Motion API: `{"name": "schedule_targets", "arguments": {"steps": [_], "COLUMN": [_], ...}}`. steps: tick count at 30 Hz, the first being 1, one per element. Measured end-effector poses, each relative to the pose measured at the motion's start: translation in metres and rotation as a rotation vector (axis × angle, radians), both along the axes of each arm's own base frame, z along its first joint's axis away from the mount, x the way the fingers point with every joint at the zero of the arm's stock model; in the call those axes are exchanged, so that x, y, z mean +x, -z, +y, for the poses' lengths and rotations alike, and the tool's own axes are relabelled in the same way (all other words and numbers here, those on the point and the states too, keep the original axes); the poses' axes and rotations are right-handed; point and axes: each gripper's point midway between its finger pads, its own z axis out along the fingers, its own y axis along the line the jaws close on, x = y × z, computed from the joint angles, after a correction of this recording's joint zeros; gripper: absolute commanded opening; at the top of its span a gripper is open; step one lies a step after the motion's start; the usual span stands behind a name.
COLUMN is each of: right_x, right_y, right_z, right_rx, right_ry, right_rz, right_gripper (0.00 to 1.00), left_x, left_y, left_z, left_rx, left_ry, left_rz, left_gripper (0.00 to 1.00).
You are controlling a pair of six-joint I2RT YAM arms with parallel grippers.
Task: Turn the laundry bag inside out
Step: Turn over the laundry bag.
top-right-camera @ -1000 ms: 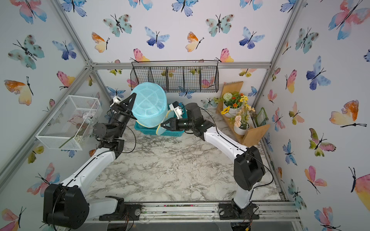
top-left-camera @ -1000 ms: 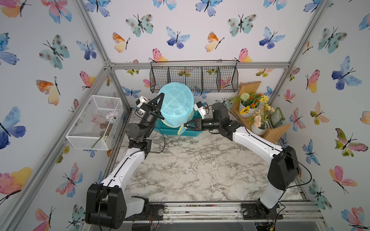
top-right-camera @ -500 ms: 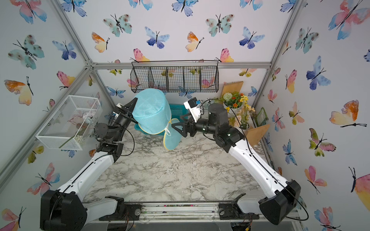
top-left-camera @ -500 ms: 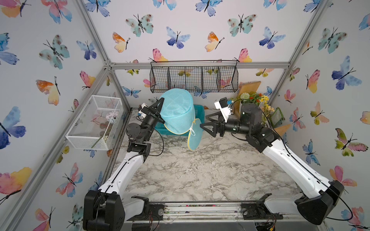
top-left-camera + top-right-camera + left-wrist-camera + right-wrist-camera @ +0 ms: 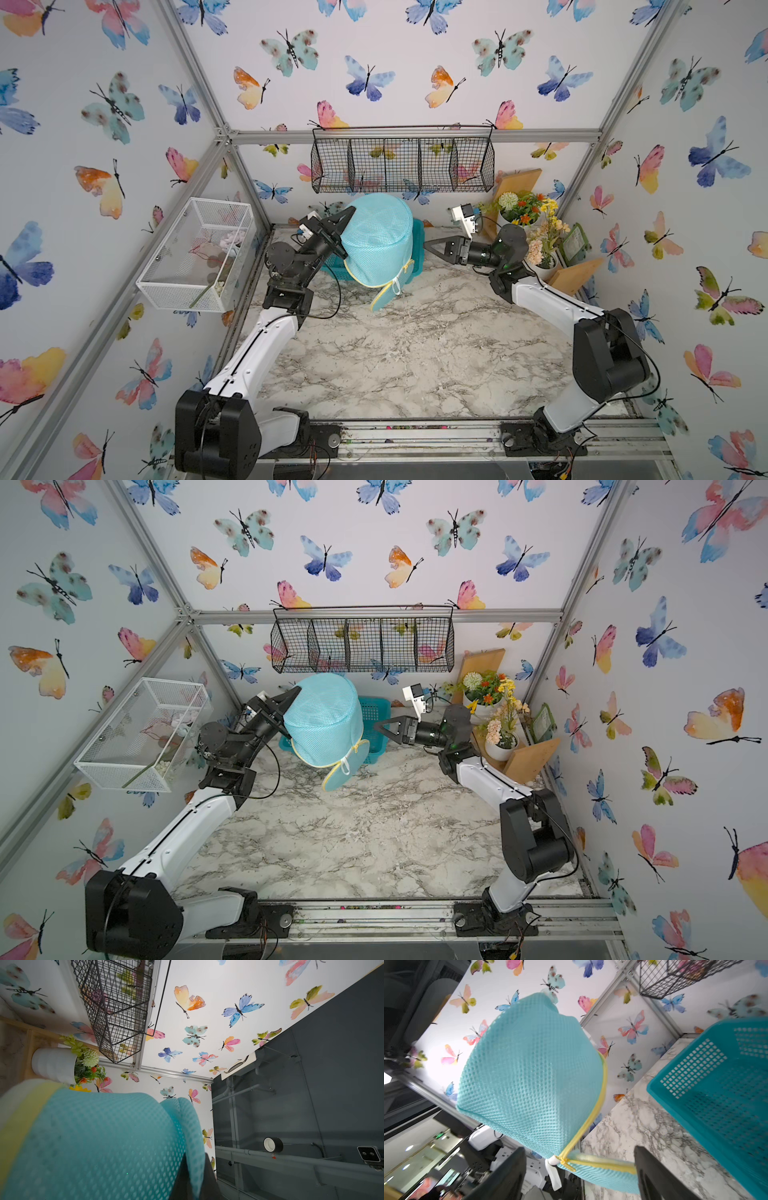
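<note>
Left gripper (image 5: pixel 337 239) clamped on the laundry bag (image 5: pixel 380 241); right gripper (image 5: pixel 432 251) spread wide, empty
Laundry bag hangs above the table (image 5: pixel 415 353), in front of the teal basket (image 5: pixel 418 245); its round flap (image 5: pixel 384 297) dangles below, clear of the right gripper

The bag (image 5: pixel 322 725) hangs above the table's (image 5: pixel 353 845) 11 o'clock part, closed round end up, with a yellow-piped flap (image 5: pixel 336 778) dangling at its 6 o'clock. The left gripper (image 5: pixel 289 708) pinches the bag's wall at 9 o'clock. The right gripper (image 5: pixel 384 729) sits at 3 o'clock, just clear of the mesh and holding nothing, in front of the basket (image 5: pixel 376 710).
</note>
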Motion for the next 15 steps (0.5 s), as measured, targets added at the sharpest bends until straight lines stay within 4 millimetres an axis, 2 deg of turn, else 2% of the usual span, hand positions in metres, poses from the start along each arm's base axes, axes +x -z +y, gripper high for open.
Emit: {"name": "schedule_targets", "arguments": {"steps": [6, 11, 15], "right_x": [-0.021, -0.037, -0.036], "right_y": [-0.018, -0.013, 0.0], "right_z": [0.009, 0.019, 0.02], "right_rx": [0.07, 0.037, -0.016], "right_ry": [-0.133, -0.189, -0.159], "right_rz": [0.016, 0.014, 0.014], "right_gripper": [0.84, 0.84, 0.84], "left_x": [-0.002, -0.003, -0.005], "left_y": [0.008, 0.007, -0.004], "left_z": [-0.007, -0.01, -0.01], "left_rx": [0.026, 0.035, 0.033], "left_ry": [0.045, 0.064, 0.068], "left_rz": [0.04, 0.048, 0.026], "left_gripper": [0.0, 0.0, 0.0]}}
